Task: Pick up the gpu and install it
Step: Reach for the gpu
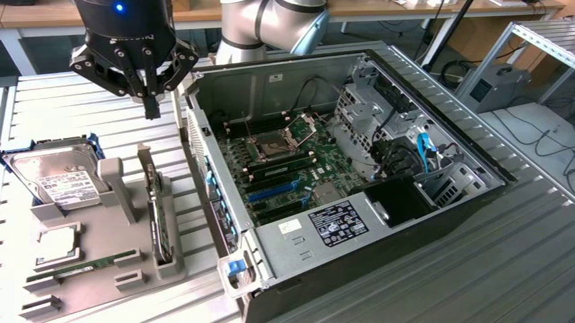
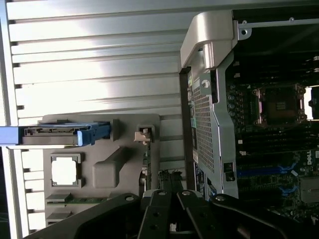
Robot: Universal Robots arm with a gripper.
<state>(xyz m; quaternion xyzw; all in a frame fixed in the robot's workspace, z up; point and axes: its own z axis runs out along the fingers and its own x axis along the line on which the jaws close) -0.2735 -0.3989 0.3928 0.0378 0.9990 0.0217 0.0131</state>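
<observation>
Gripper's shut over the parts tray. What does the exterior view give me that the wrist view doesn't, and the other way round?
Exterior view: the gpu at full length, standing on edge in the grey tray; the white label on the hard drive; the blue cables inside the case.
Wrist view: the perforated rear panel of the case at a steep slant, and the hard drive end-on in its blue carrier.
Both: the gripper, shut and empty above the tray; the CPU socket; the blue slots.
</observation>
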